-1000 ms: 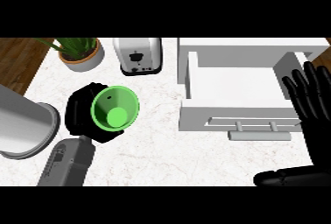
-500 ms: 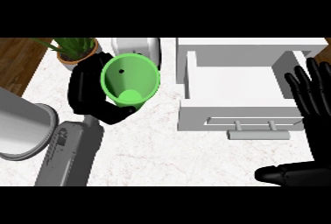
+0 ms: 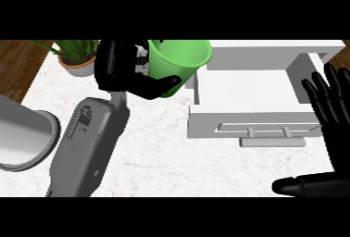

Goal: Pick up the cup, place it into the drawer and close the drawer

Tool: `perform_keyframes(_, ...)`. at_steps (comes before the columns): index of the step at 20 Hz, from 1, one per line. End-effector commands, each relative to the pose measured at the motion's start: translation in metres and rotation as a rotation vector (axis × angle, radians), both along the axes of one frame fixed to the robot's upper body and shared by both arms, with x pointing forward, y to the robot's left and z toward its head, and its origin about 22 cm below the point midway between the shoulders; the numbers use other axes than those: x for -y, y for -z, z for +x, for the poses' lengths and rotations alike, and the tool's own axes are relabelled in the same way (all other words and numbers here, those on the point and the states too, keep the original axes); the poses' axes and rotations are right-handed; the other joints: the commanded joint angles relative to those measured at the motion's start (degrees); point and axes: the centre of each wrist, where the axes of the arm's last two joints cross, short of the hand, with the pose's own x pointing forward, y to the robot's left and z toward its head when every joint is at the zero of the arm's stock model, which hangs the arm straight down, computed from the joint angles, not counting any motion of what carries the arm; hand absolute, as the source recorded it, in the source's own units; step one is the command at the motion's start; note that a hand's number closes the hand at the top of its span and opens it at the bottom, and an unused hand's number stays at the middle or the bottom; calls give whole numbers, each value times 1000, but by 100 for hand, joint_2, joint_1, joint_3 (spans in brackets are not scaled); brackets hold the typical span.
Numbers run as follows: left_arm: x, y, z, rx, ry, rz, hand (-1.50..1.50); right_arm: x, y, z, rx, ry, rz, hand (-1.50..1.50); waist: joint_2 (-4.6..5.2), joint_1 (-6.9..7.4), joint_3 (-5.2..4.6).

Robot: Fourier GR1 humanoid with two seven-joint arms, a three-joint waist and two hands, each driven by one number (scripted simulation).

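Two black robot hands show. At the far left stands a grey metal cylindrical pot (image 3: 21,134), and a green potted plant (image 3: 75,58) sits at the upper left of the white marble worktop (image 3: 171,157). The left robot hand (image 3: 123,69) has fingers and thumb curled round the bright green plastic cup (image 3: 181,60), held at upper centre, beside the open white drawer (image 3: 205,125) and not yet inside it. The right robot hand (image 3: 335,106) rests spread at the right edge. My judgement of the risk: carried across too low, the cup could clip the drawer's left wall, or topple if released tilted
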Motion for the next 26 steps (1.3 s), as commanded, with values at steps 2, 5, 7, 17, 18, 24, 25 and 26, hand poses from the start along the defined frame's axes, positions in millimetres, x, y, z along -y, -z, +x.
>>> perform_keyframes(2, 17, -22, -9, -9, 16, 39, 150, -5, 5, -9, -14, 17, 20, -150, -11, 24, -1)
perform_keyframes(5, 38, -16, 23, -40, 18, 59, 150, -15, 8, -1, 17, -8, -8, -150, 12, -34, -1)
perform_keyframes(7, 51, -43, 29, -41, 17, 86, 150, 4, 16, 15, -9, 12, 9, -150, 19, -29, 2)
perform_keyframes(17, 80, -21, 45, -106, -23, 136, 150, 6, 5, 5, 2, -7, 8, -150, 17, -92, 1)
perform_keyframes(18, 84, -24, 49, -117, -33, 134, 150, 9, 0, 4, 8, 12, 10, -150, 23, -120, 1)
perform_keyframes(24, 100, -2, 48, -155, -52, 177, 150, -1, 4, 16, 8, 11, -8, -150, 41, -191, 2)
perform_keyframes(25, 104, -7, 47, -166, -34, 172, 150, -8, 7, 4, -1, 7, 3, -150, 35, -211, 2)
perform_keyframes(26, 100, -14, 61, -175, -34, 188, 150, -16, -6, 14, 13, -17, 1, -150, 76, -264, 1)
